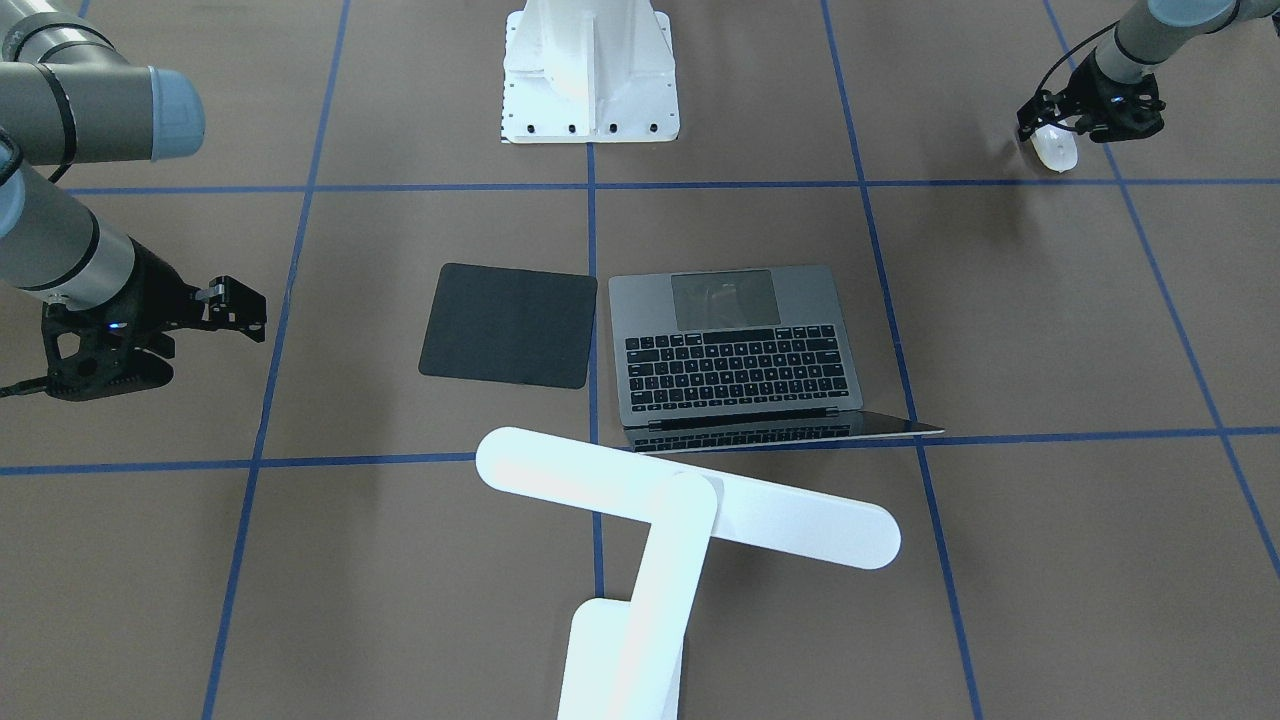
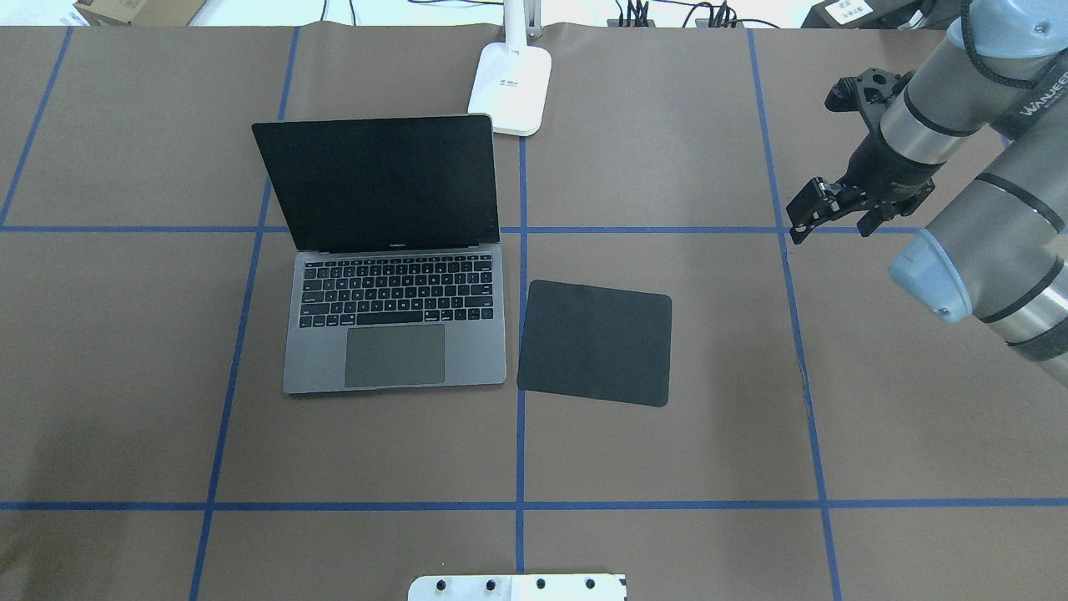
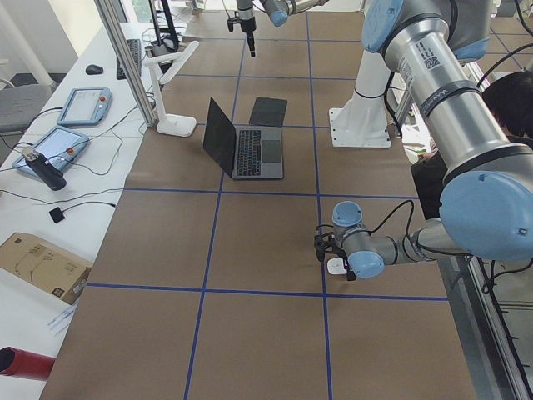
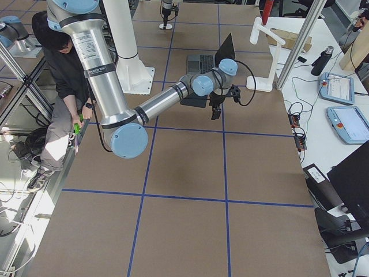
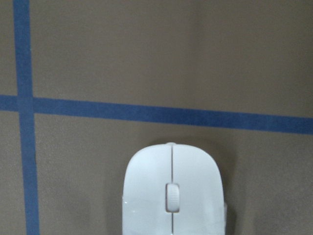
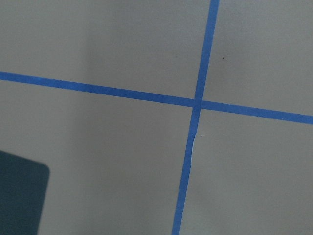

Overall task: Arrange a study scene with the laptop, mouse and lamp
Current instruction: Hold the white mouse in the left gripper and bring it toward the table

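Observation:
The white mouse (image 1: 1056, 150) lies at the table's far left end, near a blue tape line. My left gripper (image 1: 1062, 132) is right over it with its fingers at the mouse's sides, still open. The left wrist view shows the mouse (image 5: 172, 191) close up at the bottom centre. The grey laptop (image 2: 396, 334) stands open mid-table, its dark screen up. The white lamp (image 1: 690, 510) stands behind it, its base (image 2: 511, 88) near the far edge. My right gripper (image 2: 813, 219) is open and empty, above the table to the right of the black mouse pad (image 2: 596, 342).
The black mouse pad lies flat just right of the laptop. A white ribbed pedestal (image 1: 590, 70) stands at the near centre edge. Operator tables with tablets and cables (image 3: 75, 117) run along the far side. A person (image 4: 63, 63) sits behind the robot.

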